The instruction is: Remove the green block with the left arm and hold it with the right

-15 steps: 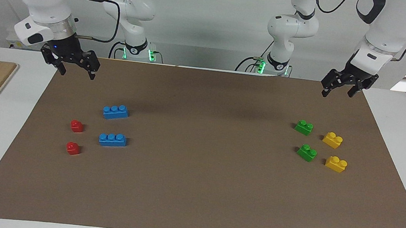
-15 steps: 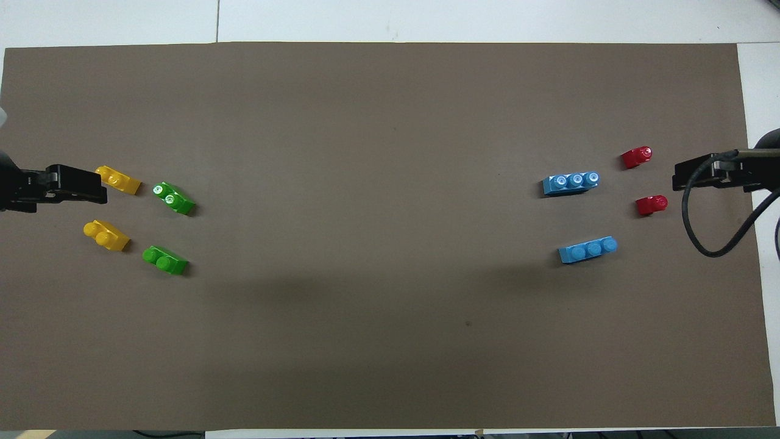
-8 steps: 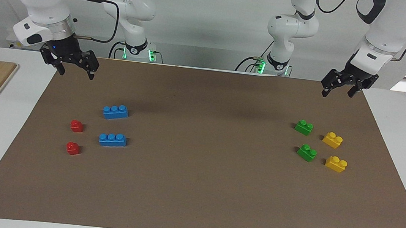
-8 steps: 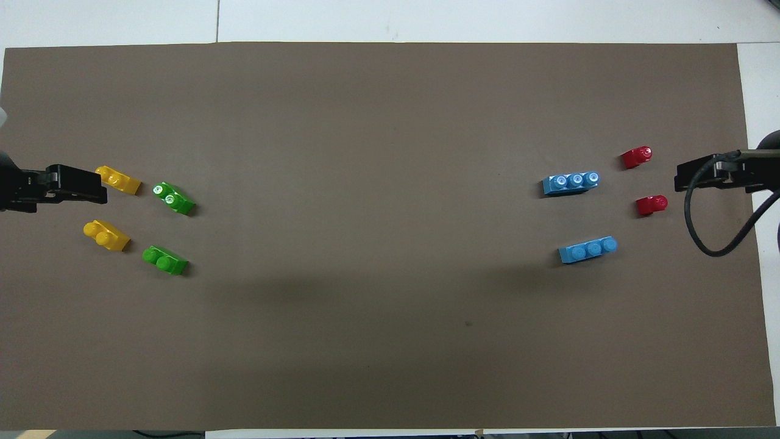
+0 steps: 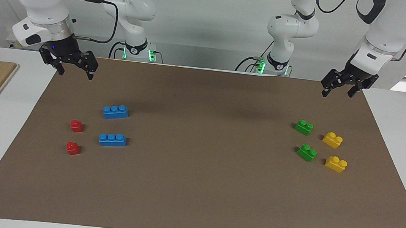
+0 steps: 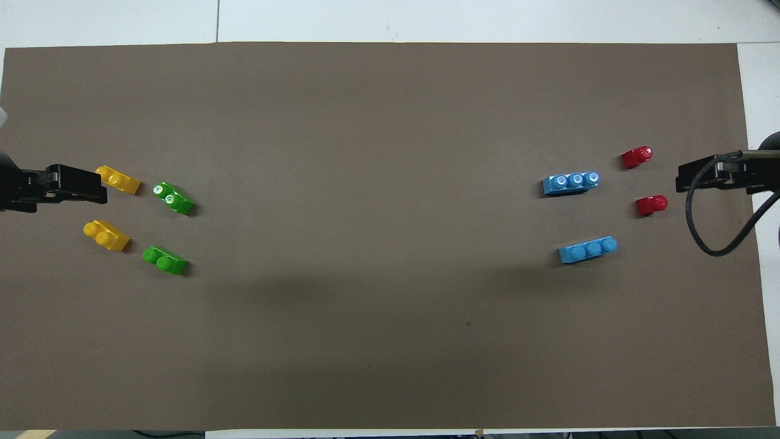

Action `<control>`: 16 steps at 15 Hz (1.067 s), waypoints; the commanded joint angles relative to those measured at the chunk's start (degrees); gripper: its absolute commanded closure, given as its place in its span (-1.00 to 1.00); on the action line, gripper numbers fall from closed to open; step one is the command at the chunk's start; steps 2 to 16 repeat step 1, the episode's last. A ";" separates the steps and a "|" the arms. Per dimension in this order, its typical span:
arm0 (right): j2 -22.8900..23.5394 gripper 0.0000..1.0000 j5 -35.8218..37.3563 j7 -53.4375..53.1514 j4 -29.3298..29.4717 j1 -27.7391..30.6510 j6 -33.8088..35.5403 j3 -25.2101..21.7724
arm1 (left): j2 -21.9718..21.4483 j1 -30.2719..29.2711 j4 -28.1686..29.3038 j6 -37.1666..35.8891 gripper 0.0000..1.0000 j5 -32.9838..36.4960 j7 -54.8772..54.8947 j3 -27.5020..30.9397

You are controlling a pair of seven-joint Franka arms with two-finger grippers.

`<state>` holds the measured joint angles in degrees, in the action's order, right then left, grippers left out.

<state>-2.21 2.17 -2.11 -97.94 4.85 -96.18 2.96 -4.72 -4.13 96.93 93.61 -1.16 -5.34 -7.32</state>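
two green blocks lie on the brown mat at the left arm's end, one nearer the robots than the other, each beside a yellow brick. the left gripper hangs over the mat, fingers apart, empty. the right gripper hangs over the mat at its own end, fingers apart.

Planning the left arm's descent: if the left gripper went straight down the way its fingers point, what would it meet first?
Probably bare brown mat: the open left gripper hangs over the mat near the yellow bricks, short of the green blocks. Depth is uncertain.
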 commanded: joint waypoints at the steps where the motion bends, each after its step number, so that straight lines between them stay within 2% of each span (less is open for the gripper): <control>1: -1.13 -1.00 0.46 1.23 -1.28 0.51 -0.24 0.37 | -0.99 0.00 0.28 -0.62 -1.00 -0.60 -0.28 0.11; 16: -1.13 -1.00 0.46 1.23 -1.28 0.51 -0.24 0.37 | -0.99 0.00 0.28 -0.62 -1.00 -0.60 -0.28 0.11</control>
